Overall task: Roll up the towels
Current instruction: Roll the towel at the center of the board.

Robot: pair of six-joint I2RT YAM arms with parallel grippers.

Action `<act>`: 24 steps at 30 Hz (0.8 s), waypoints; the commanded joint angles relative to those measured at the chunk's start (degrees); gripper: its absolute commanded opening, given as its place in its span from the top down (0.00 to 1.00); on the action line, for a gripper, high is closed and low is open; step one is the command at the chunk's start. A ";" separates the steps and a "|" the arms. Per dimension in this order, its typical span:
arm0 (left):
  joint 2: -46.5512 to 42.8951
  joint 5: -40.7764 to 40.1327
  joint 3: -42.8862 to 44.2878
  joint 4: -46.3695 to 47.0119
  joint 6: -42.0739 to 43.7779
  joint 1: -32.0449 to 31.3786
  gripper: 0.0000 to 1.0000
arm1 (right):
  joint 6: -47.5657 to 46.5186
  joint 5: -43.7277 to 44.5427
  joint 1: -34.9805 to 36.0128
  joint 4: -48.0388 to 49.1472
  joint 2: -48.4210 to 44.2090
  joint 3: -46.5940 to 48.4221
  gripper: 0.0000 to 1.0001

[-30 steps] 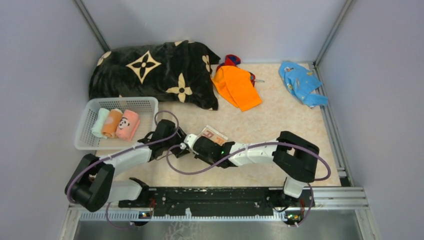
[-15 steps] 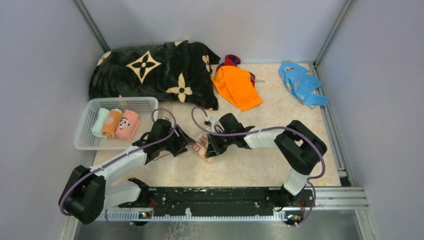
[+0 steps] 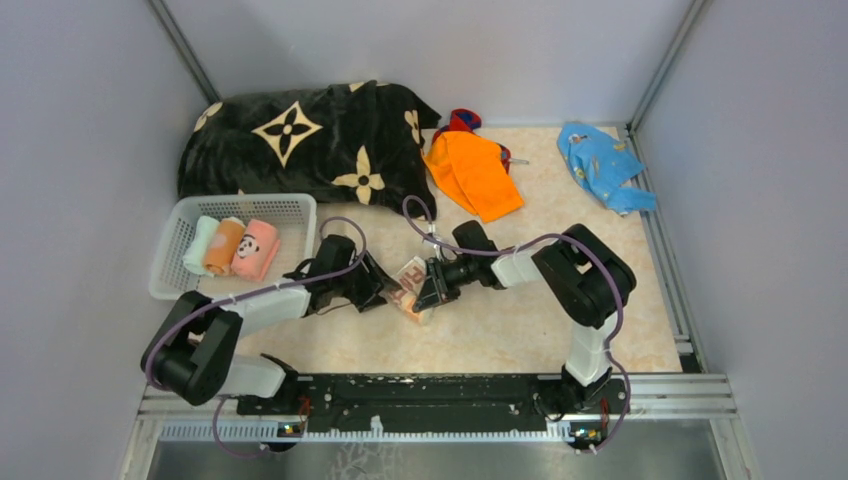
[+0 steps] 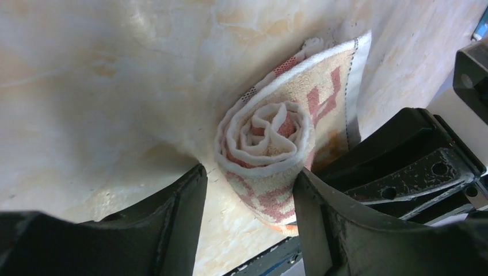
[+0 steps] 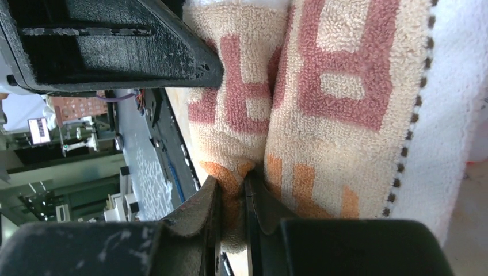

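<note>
Two arms reach in from 6 o'clock and meet at the middle of the worktop (image 3: pixel 500 330), a pale beige surface with a marbled look. There a beige towel (image 3: pixel 407 283) with red and orange block print lies partly wound. The left wrist view shows its end as a tight spiral, with a loose flap running away from it along the surface.

The left tool (image 4: pixel 248 171) has its jaws apart, one on each side of the spiral. The finger nearer the right arm is against the cloth, while a strip of worktop shows between the other finger and the cloth. The right tool (image 5: pixel 232 181) has its jaws nearly together, clamped on a fold of the towel at its orange-printed edge.

At 9 o'clock a white mesh basket (image 3: pixel 172 250) holds three rolls (image 3: pixel 225 247) side by side: pale green, orange, and pink with a panda. A black blanket (image 3: pixel 300 140) with beige flowers is heaped at 11 o'clock. An orange towel (image 3: pixel 475 175) lies flat at 12 o'clock, with a red-and-blue cloth (image 3: pixel 462 120) poking out behind it. A blue cloth (image 3: pixel 600 165) is crumpled at 2 o'clock.

Plain lilac-grey walls (image 3: pixel 90 150) close the space on three sides, with metal posts (image 3: pixel 180 45) in the far corners. A black rail (image 3: pixel 430 390) carries the arm bases along the near edge.
</note>
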 commanded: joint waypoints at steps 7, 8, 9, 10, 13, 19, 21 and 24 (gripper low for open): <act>7.09 0.43 1.56 1.19 -0.14 -0.59 0.41 | -8.06 17.47 1.05 -15.19 -10.22 -0.52 0.55; 7.13 0.43 1.30 1.28 -0.29 -0.60 0.41 | -8.96 20.21 1.52 -16.79 -13.58 -0.32 0.51; 7.14 0.38 1.07 1.28 -0.37 -0.64 0.41 | -9.73 23.29 2.10 -18.15 -16.15 -0.22 0.48; 7.14 0.28 0.85 1.14 -0.45 -0.59 0.41 | -10.66 26.75 3.01 -19.53 -18.49 -0.10 0.45; 7.19 -0.17 0.58 0.45 -0.46 -0.59 0.42 | -15.26 38.87 8.21 -24.63 -23.91 1.67 0.39; 7.51 -0.57 1.00 -0.50 -0.38 -0.59 0.41 | -23.51 56.40 20.71 -26.71 -27.17 4.34 0.39; 7.66 -0.60 1.22 -0.81 -0.17 -0.59 0.41 | -25.99 60.51 25.25 -25.62 -26.93 4.84 0.39; 7.45 -0.83 1.19 -1.10 -0.13 -0.61 0.41 | -29.10 65.66 29.75 -23.81 -25.70 5.47 0.39</act>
